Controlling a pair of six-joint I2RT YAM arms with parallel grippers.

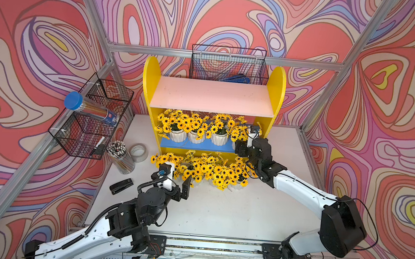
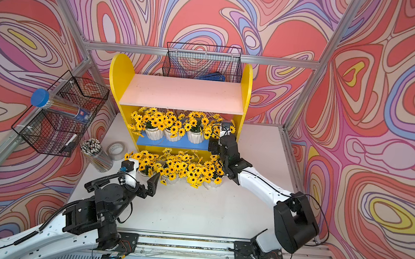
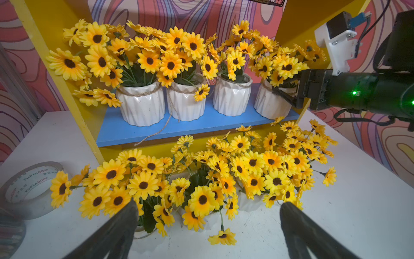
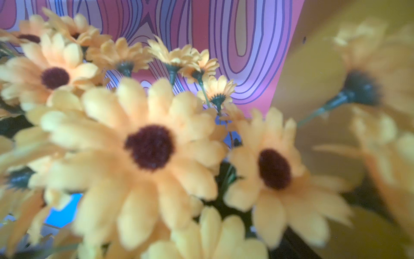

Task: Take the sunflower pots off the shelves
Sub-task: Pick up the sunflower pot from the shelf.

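White rightmost sunflower pot (image 3: pixel 266 107) on blue lower board (image 3: pixel 201 127): right gripper (image 3: pixel 280 92) apparently clamps its rim; left gripper (image 3: pixel 209 203) stands spread wide, empty.

a black stapler (image 1: pixel 121 186) lies on the white table (image 1: pixel 219 213), just left of the left gripper (image 1: pixel 176 181) and a little behind it. ahead of the gripper and to its left stands a clear jar of pencils (image 1: pixel 121 158), with a tape roll (image 1: pixel 138 152) just beside it. farther left, raised on the swirled wall (image 1: pixel 237 14), hangs a wire basket (image 1: pixel 92 117) holding a blue-capped tube (image 1: pixel 90 108) and a marker (image 1: pixel 100 142). far ahead and higher, a second basket (image 1: pixel 228 65) holds something blue (image 1: pixel 236 79).
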